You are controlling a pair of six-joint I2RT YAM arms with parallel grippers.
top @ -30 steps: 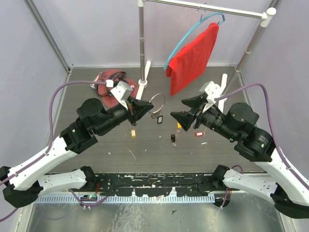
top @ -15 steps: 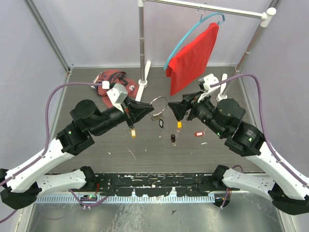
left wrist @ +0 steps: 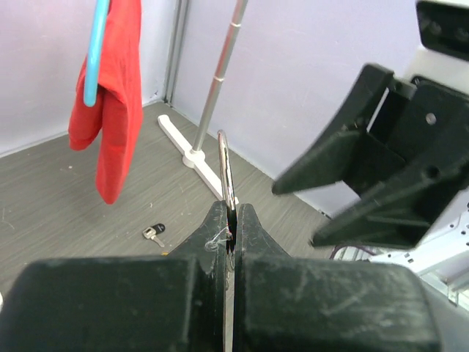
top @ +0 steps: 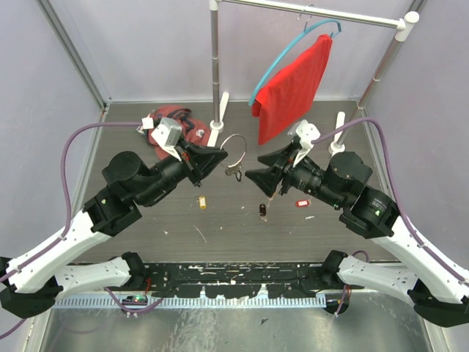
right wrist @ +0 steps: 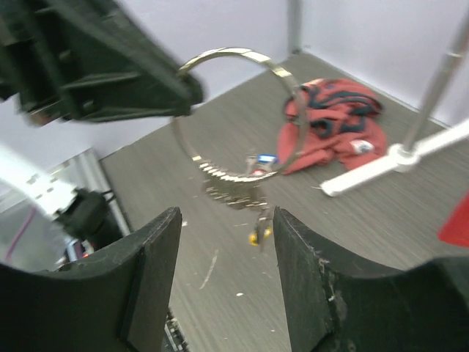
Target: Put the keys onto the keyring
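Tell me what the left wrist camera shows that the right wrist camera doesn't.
Only the left wrist: the blue hanger and a loose black-tagged key. Only the right wrist: the keys dangling from the ring, blurred, and a crumpled red garment. Both: the keyring pinched by the left gripper, and the rack's white foot.

You get bright, even light from above in the top view, and the shadows under the arms on the table [top: 220,220] are soft and faint. Your right wrist view is smeared by motion, so the keyring [right wrist: 234,50] and the keys [right wrist: 234,192] at its lower edge blur. In your left wrist view the left gripper [left wrist: 230,220], close to the lens, looks soft, and the keyring's wire carries a bright glint.
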